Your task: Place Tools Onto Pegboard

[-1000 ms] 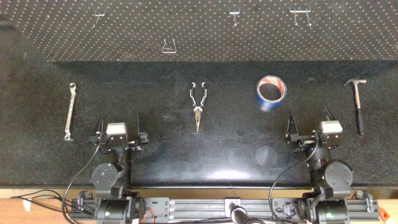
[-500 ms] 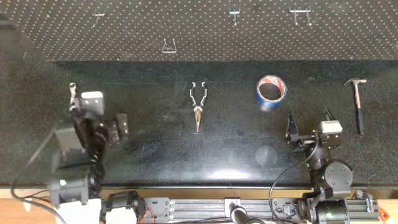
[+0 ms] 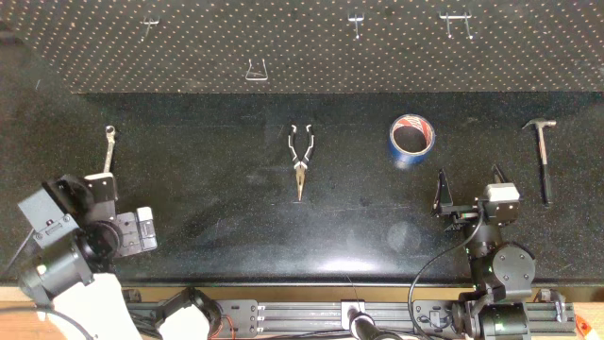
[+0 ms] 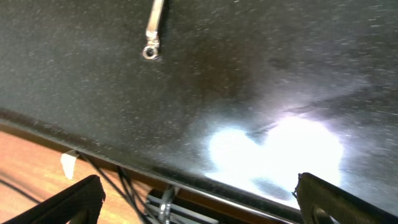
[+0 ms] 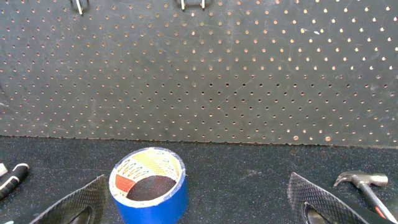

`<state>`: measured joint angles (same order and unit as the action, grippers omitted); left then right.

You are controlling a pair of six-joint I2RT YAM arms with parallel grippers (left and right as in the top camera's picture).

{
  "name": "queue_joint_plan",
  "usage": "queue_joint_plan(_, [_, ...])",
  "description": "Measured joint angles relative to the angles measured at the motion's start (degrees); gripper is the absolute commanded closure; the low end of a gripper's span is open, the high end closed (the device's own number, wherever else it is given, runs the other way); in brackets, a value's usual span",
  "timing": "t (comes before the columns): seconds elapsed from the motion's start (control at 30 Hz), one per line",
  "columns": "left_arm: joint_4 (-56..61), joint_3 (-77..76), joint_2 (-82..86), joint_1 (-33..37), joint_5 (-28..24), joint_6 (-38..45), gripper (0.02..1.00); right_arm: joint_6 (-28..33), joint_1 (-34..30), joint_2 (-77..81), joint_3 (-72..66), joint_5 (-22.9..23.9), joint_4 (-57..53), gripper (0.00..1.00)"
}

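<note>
Four tools lie on the black table: a wrench (image 3: 109, 144) at the left, pliers (image 3: 300, 161) in the middle, a blue tape roll (image 3: 412, 139) and a hammer (image 3: 542, 161) at the right. My left gripper (image 4: 199, 183) is open over the table's front left edge, and the wrench's ring end (image 4: 150, 50) lies a little beyond its fingers. In the top view the left arm (image 3: 90, 227) covers the wrench's lower part. My right gripper (image 3: 469, 184) is open and empty, facing the tape roll (image 5: 149, 186). The hammer head (image 5: 364, 180) lies off to one side.
The pegboard (image 3: 302, 47) stands along the back with several metal hooks, among them one (image 3: 256, 71) low down and one (image 3: 356, 21) higher up. Cables and a wooden surface (image 4: 37, 168) lie past the table's front edge. A pliers handle (image 5: 13, 176) shows beside the tape.
My left arm has swung from its rest pose out to the left, toward the wrench, then down toward the front left edge. The right arm and all the tools have stayed put.
</note>
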<state>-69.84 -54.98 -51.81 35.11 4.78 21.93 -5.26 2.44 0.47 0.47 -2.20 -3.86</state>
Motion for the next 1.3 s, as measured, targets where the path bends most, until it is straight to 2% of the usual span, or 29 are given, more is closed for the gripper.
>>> queue_joint_plan(0.07, [0.11,0.00,-2.21,2.43,2.73,0.55,0.025,0.00,0.00,0.00,0.00,0.00,0.00,0.064])
queue_joint_plan(0.13, [0.70,-0.02,-3.04,8.24,2.64,1.25,0.025,0.00,0.00,0.00,0.00,0.00,0.02,0.064])
queue_joint_plan(0.17, [0.85,-0.02,-3.82,10.78,1.53,4.26,0.025,0.00,0.00,0.00,0.00,0.00,0.00,0.064])
queue_joint_plan(0.2, [1.07,-0.02,-5.81,14.01,-2.51,9.92,0.025,0.00,0.00,0.00,0.00,0.00,0.02,0.064])
queue_joint_plan(0.27, [4.42,-0.04,-8.68,17.84,-7.89,14.93,0.025,0.00,0.00,0.00,0.00,0.02,0.02,0.064])
queue_joint_plan(0.37, [8.83,-0.04,-12.79,22.58,-13.94,18.36,0.027,0.00,0.00,0.00,0.00,0.02,0.00,0.064])
queue_joint_plan(0.47, [12.70,-0.04,-17.46,26.16,-17.55,24.85,0.025,0.00,0.00,0.00,0.00,0.02,0.00,0.064])
queue_joint_plan(0.6, [19.17,-0.04,-24.00,30.21,-19.06,25.62,0.023,0.00,0.00,0.00,0.00,0.00,0.00,0.064])
queue_joint_plan(0.83, [20.46,-4.55,-32.89,29.90,-20.31,24.26,0.023,0.00,0.00,0.00,0.00,0.00,0.02,0.064])
queue_joint_plan(0.97, [21.14,-8.68,-39.71,23.04,-20.06,24.26,0.025,0.00,0.00,0.00,0.00,0.00,0.02,0.064])
queue_joint_plan(1.1, [19.21,-12.81,-45.09,16.50,-17.11,24.02,0.023,0.00,0.00,0.00,0.00,0.00,0.02,0.064])
queue_joint_plan(1.3, [21.00,-14.27,-49.51,15.30,-12.04,23.61,0.025,0.00,0.00,0.00,0.00,0.00,0.00,0.064])
